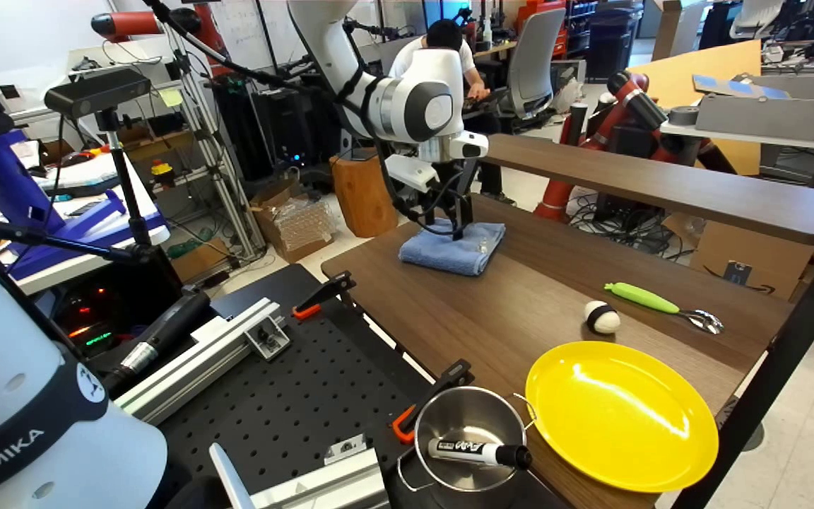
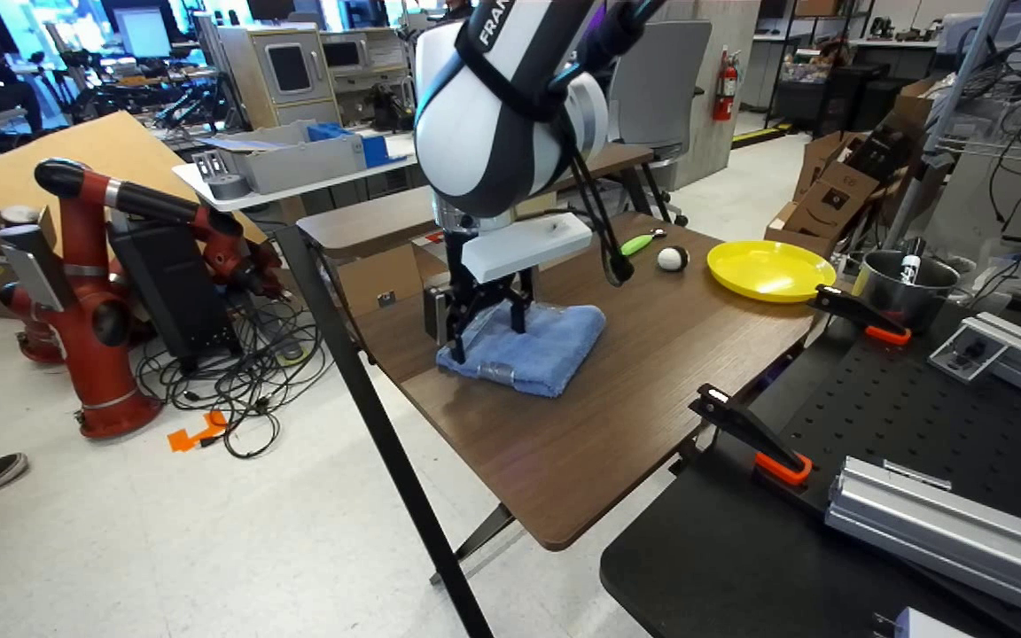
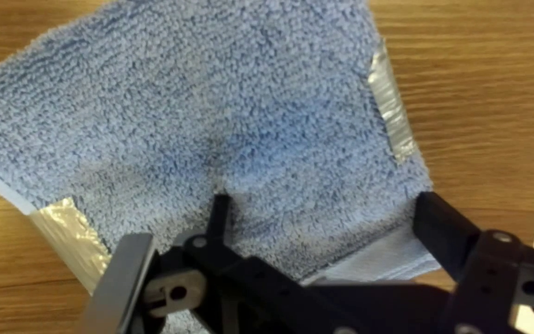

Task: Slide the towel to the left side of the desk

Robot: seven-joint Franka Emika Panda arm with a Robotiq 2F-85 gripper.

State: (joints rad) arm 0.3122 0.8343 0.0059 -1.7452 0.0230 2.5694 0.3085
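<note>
The light-blue folded towel (image 1: pixel 449 253) lies flat near one end of the brown wooden desk (image 1: pixel 463 311). It also shows in an exterior view (image 2: pixel 555 350) and fills much of the wrist view (image 3: pixel 230 93), with strips of shiny tape on two edges. My gripper (image 1: pixel 444 225) points down over the towel, also seen in an exterior view (image 2: pixel 488 344). In the wrist view its fingers (image 3: pixel 324 197) are wide apart with nothing pinched. One fingertip is on or just above the towel's top; the other is at its edge by a corner. Exact contact is unclear.
A yellow plate (image 1: pixel 622 417), a white ball with a black band (image 1: pixel 602 318) and a green-handled scoop (image 1: pixel 647 297) lie toward the opposite end. A metal pot (image 1: pixel 470 403) holds a marker. Clamps (image 1: pixel 442 396) stick up at the desk edge. A raised shelf (image 1: pixel 661 180) runs along the back.
</note>
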